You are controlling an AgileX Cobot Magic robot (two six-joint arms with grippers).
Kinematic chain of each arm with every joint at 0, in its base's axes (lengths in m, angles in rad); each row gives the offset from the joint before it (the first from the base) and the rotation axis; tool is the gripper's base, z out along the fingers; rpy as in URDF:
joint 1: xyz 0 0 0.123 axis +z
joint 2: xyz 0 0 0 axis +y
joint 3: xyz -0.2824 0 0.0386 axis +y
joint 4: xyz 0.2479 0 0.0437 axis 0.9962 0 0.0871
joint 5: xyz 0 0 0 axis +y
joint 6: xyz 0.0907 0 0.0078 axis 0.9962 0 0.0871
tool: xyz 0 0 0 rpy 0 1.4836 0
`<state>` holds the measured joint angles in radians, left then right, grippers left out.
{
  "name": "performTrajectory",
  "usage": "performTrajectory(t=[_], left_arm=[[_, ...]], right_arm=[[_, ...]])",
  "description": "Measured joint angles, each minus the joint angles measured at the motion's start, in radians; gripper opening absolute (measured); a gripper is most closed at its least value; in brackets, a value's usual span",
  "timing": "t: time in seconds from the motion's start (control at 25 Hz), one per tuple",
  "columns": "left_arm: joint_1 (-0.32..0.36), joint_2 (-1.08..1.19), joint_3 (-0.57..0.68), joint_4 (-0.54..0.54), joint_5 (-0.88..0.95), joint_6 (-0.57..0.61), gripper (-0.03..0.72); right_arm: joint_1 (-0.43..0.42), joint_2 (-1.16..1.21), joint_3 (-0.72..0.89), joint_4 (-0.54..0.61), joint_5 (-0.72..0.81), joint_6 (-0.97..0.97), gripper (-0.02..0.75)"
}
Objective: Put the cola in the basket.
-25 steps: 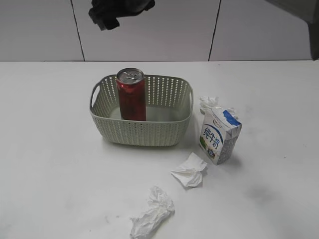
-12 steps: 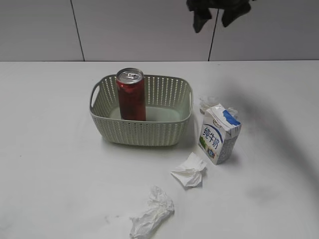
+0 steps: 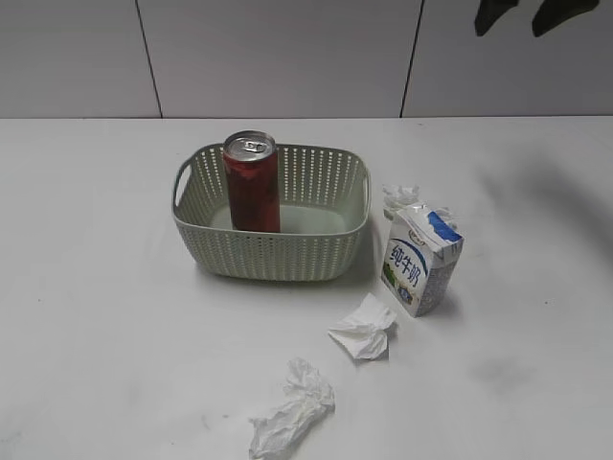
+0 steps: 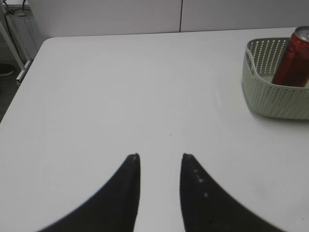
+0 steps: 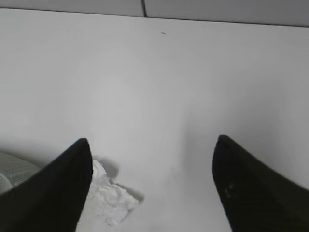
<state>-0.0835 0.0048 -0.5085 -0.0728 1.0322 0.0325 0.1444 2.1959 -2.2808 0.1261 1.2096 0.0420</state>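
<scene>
The red cola can (image 3: 254, 184) stands upright inside the pale green basket (image 3: 278, 255), at its left end. Both also show in the left wrist view, the can (image 4: 295, 57) in the basket (image 4: 273, 94) at the far right. My right gripper (image 3: 522, 11) is open and empty, high at the top right of the exterior view, well away from the basket. In its own view the right gripper (image 5: 152, 142) hangs over bare table. My left gripper (image 4: 160, 156) is open and empty over the table left of the basket; it is outside the exterior view.
A white-and-blue milk carton (image 3: 420, 259) stands right of the basket. Crumpled tissues lie behind the carton (image 3: 400, 197), in front of it (image 3: 365, 329) and near the front edge (image 3: 289, 406). One tissue (image 5: 108, 199) shows below the right gripper.
My right gripper has moved to the right along the top of the exterior view, from above the basket to the top right corner. The cola stays standing in the basket.
</scene>
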Motion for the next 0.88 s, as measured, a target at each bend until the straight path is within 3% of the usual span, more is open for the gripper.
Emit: performTrajectory(t=[0.28, 0.48, 0.88], left_arm=[[0.000, 0.000, 0.000, 0.000, 0.000, 0.000, 0.232], [0.000, 0.000, 0.000, 0.000, 0.000, 0.000, 0.232], [0.000, 0.000, 0.000, 0.000, 0.000, 0.000, 0.232]], right_arm=[[-0.045, -0.223, 0.259, -0.031, 0.001, -0.078, 0.585], [-0.056, -0.405, 0.493, -0.143, 0.000, -0.128, 0.585], [-0.107, -0.816, 1.163, -0.089, -0.102, -0.132, 0.585]])
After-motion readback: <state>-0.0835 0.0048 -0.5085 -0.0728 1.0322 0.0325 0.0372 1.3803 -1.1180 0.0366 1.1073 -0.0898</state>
